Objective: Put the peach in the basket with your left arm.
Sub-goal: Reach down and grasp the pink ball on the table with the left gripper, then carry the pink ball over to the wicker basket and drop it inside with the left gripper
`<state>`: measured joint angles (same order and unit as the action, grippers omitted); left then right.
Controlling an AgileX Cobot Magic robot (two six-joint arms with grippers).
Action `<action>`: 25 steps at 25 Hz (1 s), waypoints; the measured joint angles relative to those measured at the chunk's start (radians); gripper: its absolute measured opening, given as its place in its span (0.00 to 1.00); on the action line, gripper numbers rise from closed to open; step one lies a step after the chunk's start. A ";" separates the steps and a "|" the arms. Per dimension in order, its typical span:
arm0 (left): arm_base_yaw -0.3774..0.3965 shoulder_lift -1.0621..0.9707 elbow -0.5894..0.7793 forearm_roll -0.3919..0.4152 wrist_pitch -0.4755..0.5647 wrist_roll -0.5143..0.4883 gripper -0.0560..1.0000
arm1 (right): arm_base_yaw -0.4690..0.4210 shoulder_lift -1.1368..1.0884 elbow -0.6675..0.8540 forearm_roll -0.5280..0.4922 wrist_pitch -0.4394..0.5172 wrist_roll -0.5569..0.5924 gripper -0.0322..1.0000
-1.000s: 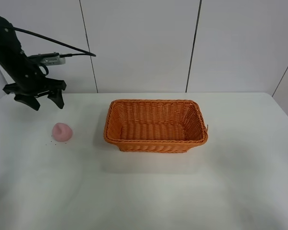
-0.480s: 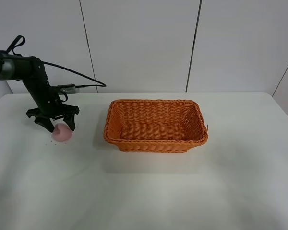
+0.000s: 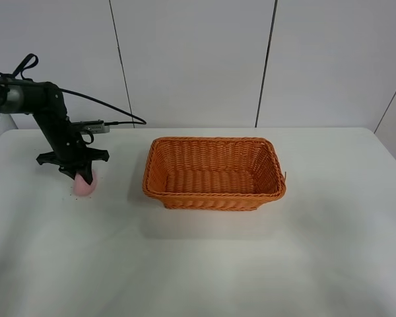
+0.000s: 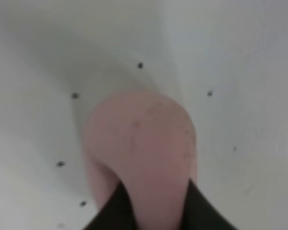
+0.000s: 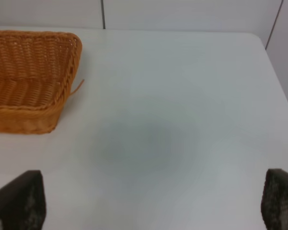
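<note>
Pale-pink peach on white table, well left of orange wicker basket, pinched between closed-in fingers of left gripper, right gripper spread wide, holding nothing

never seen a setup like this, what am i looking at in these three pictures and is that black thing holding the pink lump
It is a two-armed robot. The wide picture comes from a camera mounted high above the white table. There the left arm reaches down to a pink peach beside an orange basket, which looks empty. The close-up is from that arm's wrist camera: the left fingers sit on both sides of the peach and seem to pinch it on the table. The last picture is from the right wrist: the right fingers are spread wide, holding nothing.
</note>
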<state>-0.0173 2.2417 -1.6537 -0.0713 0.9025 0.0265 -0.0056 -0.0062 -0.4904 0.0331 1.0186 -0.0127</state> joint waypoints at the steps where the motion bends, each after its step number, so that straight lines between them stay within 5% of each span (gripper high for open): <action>1: 0.000 -0.017 -0.004 0.011 0.006 -0.007 0.15 | 0.000 0.000 0.000 0.000 0.000 0.000 0.70; 11: -0.003 -0.206 -0.214 0.039 0.265 -0.026 0.10 | 0.000 0.000 0.000 0.000 0.000 0.000 0.70; 14: -0.027 -0.210 -0.276 0.029 0.266 -0.026 0.10 | 0.000 0.000 0.000 0.000 0.000 0.000 0.70; 25: -0.393 -0.168 -0.357 -0.033 0.266 -0.065 0.10 | 0.000 0.000 0.000 0.000 0.000 0.000 0.70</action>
<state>-0.4101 2.0739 -2.0107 -0.1043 1.1681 -0.0387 -0.0056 -0.0062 -0.4904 0.0331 1.0186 -0.0127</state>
